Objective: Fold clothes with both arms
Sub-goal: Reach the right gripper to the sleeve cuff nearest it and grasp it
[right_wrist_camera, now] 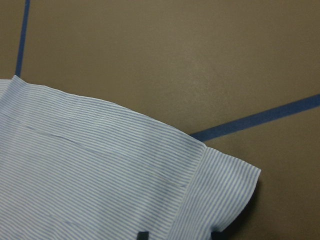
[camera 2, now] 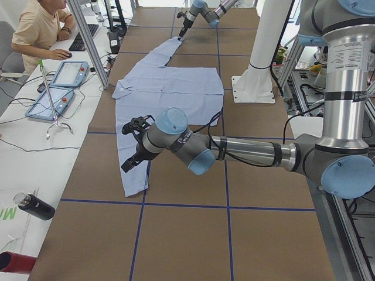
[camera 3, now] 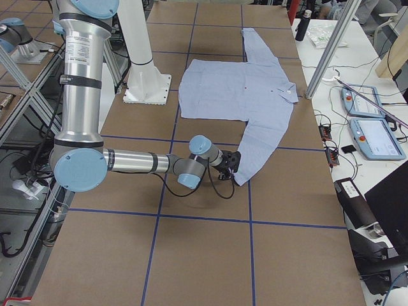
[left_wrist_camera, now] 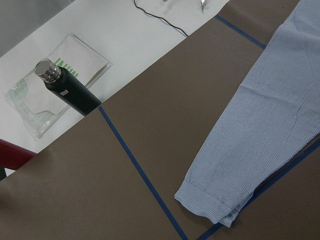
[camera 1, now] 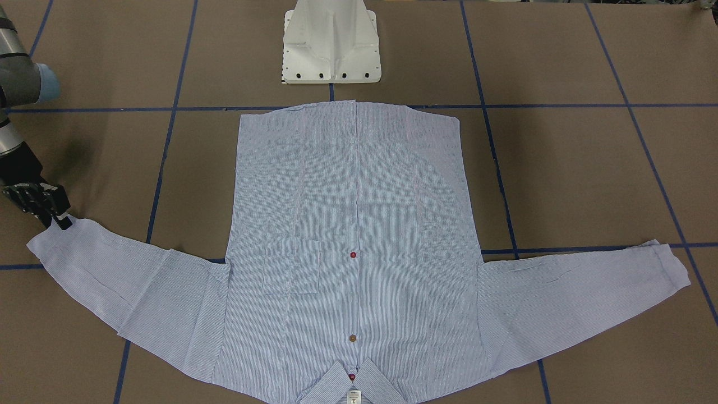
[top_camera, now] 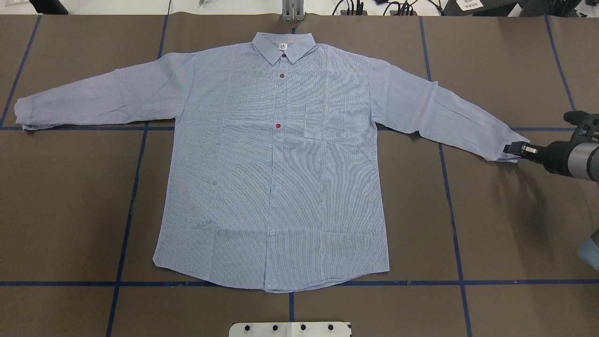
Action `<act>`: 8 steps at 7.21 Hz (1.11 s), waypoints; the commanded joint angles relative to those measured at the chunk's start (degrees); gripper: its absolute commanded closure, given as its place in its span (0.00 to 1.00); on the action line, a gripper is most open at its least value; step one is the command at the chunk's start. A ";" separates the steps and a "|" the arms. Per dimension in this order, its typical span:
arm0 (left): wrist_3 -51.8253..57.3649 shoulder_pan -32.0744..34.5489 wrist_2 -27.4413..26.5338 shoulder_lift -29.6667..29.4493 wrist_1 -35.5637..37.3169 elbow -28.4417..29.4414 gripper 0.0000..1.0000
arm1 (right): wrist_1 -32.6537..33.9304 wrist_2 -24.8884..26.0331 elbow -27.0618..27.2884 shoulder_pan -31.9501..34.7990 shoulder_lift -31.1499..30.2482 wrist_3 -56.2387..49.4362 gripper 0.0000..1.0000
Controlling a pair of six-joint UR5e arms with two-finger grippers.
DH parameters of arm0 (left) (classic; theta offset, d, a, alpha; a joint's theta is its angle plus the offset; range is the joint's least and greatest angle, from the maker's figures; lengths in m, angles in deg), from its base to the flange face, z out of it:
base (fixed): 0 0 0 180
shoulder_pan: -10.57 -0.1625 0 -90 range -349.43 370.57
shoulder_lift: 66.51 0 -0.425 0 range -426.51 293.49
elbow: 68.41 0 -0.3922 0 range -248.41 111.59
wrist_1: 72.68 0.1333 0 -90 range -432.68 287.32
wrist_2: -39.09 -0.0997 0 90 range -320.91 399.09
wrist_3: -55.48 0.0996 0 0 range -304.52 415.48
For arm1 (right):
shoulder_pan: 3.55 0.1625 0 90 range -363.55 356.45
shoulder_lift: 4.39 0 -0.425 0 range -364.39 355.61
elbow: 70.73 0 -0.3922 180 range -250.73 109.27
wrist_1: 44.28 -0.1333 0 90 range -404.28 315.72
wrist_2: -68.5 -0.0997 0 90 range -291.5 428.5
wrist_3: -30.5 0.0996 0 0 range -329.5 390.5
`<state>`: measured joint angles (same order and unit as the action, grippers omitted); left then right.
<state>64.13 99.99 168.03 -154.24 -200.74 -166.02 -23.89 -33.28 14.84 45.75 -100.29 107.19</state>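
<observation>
Right gripper (top_camera: 514, 150), its 2 fingers spread, stood at the cuff of the shirt (top_camera: 281, 164), which lay flat before the white base (top_camera: 290, 329); that sleeve ran from the gripper toward the collar.

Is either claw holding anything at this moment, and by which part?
Left claw hangs clear, holding nothing. Right claw sits at a sleeve cuff of the shirt, but does not grip it yet.

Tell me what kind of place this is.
Most likely a robotics lab: two robot arms reach over a table taped into a blue grid, control tablets lie alongside, and a person sits at a keyboard.
</observation>
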 commanded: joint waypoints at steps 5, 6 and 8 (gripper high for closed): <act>-0.04 -0.03 0.00 -0.07 0.00 0.41 0.00 | 27.93 -3.34 19.23 3.44 8.13 -0.32 1.00; -0.04 -0.03 0.00 -0.07 0.00 0.58 0.00 | 38.99 -2.90 20.41 3.44 16.89 -0.32 1.00; -0.04 -0.03 0.00 0.02 0.00 0.59 0.00 | 57.92 1.81 19.64 -0.05 33.34 0.38 1.00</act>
<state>64.09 99.95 168.03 -154.26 -200.73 -165.48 22.12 -34.82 34.61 48.03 -77.06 107.14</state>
